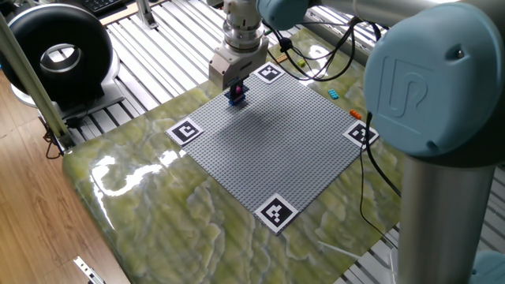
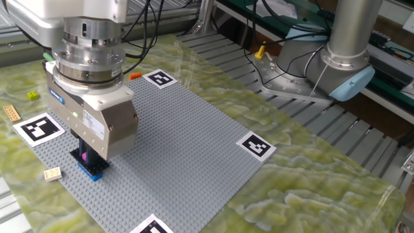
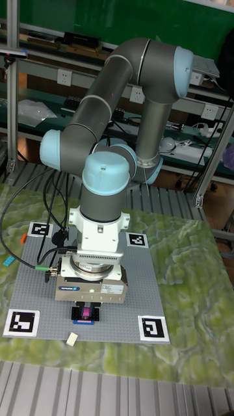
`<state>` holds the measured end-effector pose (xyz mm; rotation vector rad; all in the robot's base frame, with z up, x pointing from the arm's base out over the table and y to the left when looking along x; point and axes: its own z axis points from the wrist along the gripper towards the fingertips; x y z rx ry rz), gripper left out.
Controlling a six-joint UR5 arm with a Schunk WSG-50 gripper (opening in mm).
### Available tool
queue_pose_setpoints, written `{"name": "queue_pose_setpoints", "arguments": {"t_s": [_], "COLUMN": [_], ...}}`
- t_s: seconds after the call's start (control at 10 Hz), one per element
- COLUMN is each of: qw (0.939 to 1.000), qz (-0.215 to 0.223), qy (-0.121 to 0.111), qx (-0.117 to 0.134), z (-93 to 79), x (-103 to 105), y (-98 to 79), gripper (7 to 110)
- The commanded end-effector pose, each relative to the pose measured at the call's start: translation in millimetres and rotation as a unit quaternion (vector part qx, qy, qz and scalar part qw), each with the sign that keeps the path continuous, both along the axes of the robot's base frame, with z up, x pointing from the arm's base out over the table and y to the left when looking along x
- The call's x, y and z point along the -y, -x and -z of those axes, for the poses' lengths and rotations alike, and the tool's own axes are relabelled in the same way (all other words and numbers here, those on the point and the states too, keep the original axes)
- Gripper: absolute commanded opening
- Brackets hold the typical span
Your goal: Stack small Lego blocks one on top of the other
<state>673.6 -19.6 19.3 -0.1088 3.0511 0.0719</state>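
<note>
End effector (image 2: pixel 86 157) vertical, closed on magenta block (image 3: pixel 84 314), seating it on blue block (image 2: pixel 92 169) so studs line up. Baseplate (image 2: pixel 187 139) prob anchors the stack; spares lie off-plate on table (image 2: pixel 310 181).

robotics lab | UR5 arm (image 3: pixel 123 78) | marker squares (image 2: pixel 254 145) | alu-profile table (image 1: pixel 181 55) | equip shelves (image 3: pixel 58 45)

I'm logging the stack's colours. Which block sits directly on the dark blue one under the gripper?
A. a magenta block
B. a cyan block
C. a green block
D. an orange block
A. Between the fingers of the gripper, a magenta block rests on the dark blue block, which sits on the grey baseplate.
</note>
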Motion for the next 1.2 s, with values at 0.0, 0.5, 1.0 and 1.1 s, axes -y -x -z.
{"name": "queue_pose_setpoints", "arguments": {"t_s": [0.0, 0.5, 1.0, 1.1], "qw": [0.9999, 0.9991, 0.9979, 0.9978], "qz": [-0.007, -0.039, -0.062, -0.064], "qy": [-0.007, 0.011, 0.017, 0.014], "qx": [0.004, -0.008, -0.012, -0.011], "z": [-1.6, -1.4, 0.9, 1.6], "x": [1.1, 9.4, 3.9, 1.7], "y": [-4.5, -0.1, -6.1, -7.9], "gripper": [7, 7, 22, 44]}}
